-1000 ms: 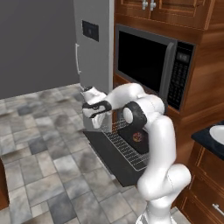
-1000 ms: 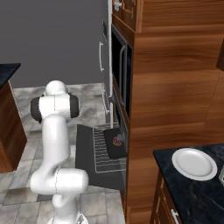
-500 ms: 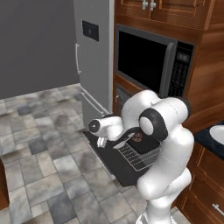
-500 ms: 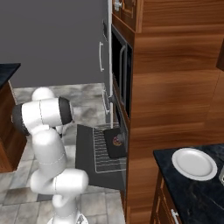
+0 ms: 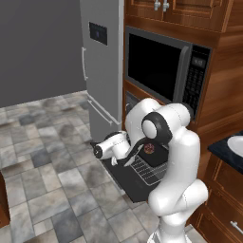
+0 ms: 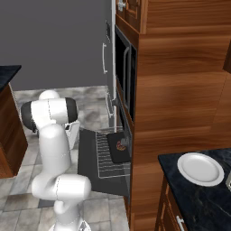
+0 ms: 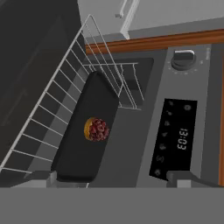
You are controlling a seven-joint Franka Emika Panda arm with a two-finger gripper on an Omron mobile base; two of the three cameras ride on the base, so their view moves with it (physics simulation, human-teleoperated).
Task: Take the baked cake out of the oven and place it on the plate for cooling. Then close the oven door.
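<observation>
One built-in grey steel wall oven [image 7: 144,113] stands with its one wide dark grey drop-down door [image 6: 88,155] lowered flat. One wire rack [image 7: 65,105] is drawn out over that door, and on it lies one flat black rectangular tray [image 7: 83,131]. The tray holds one small reddish-brown baked cake [image 7: 96,129], near its middle. Right of the oven, one plain white round plate [image 6: 200,168], empty, sits on the dark table [image 6: 198,198]. The pincer [image 7: 111,177] hangs in front of the tray, spread wide, holding nothing.

Kitchen corner, tiled floor [image 5: 42,156].
Grey wall [image 5: 38,47], steel fridge [image 5: 102,61], wood cabinets [image 6: 180,76], dark counter [image 6: 203,194].
</observation>
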